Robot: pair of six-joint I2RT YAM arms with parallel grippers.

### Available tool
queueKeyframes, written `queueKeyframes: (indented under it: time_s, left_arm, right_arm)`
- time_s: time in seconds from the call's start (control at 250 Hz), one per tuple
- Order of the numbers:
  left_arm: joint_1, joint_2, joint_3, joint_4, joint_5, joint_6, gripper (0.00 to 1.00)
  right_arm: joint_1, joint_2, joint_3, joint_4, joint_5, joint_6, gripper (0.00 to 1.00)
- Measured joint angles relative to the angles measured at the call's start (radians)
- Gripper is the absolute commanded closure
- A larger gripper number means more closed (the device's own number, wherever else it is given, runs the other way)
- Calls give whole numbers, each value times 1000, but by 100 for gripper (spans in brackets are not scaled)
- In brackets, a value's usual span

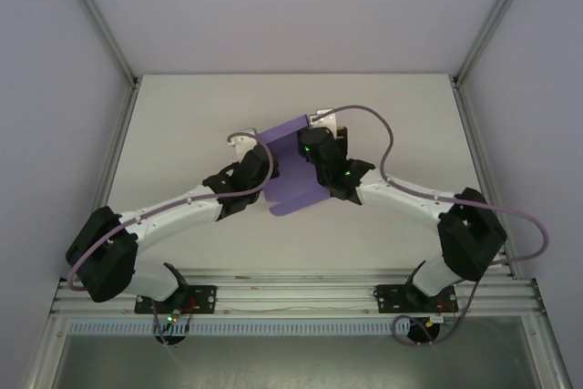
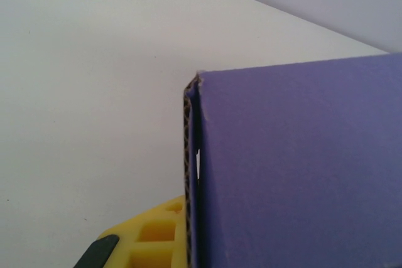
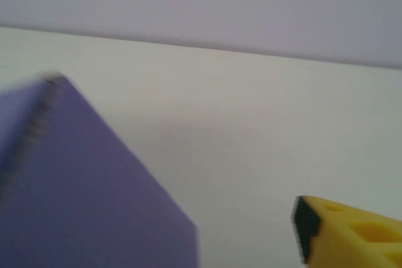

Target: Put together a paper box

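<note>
So the paper box (image 1: 290,170) is purple card, partly folded up, sitting pretty much dead centre of the top view over the white tabletop (image 1: 182,125), with a loose flap hanging toward the lower left. My left jaws are pinched tight on its left side. In the left wrist view the box's corrugated edge runs straight down the middle, right against my yellow finger (image 2: 147,236) at the bottom. My right jaws are at the box's upper right and spread apart, holding nothing. In the right wrist view (bit blurry) the yellow finger (image 3: 352,233) at lower right stands clear of the purple card at lower left. My left arm (image 1: 173,216) reaches in from the lower left, my right arm (image 1: 410,193) from the lower right.
</note>
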Motion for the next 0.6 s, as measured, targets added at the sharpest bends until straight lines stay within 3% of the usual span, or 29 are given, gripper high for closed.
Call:
queueKeyframes:
  time_s: [0.196, 0.364, 0.5, 0.6]
  left_arm:
    - [5, 0, 0, 0, 38, 33, 100]
    - [44, 0, 2, -8, 112, 109, 100]
    - [81, 0, 32, -63, 221, 270, 100]
    - [98, 0, 93, -132, 362, 451, 100]
  right_arm:
    - [0, -147, -73, -7, -213, -8, 0]
    - [-3, -307, -140, -27, -240, 15, 0]
    - [-56, -460, -158, -92, -213, 78, 0]
    - [-132, -557, -161, -157, -206, 145, 0]
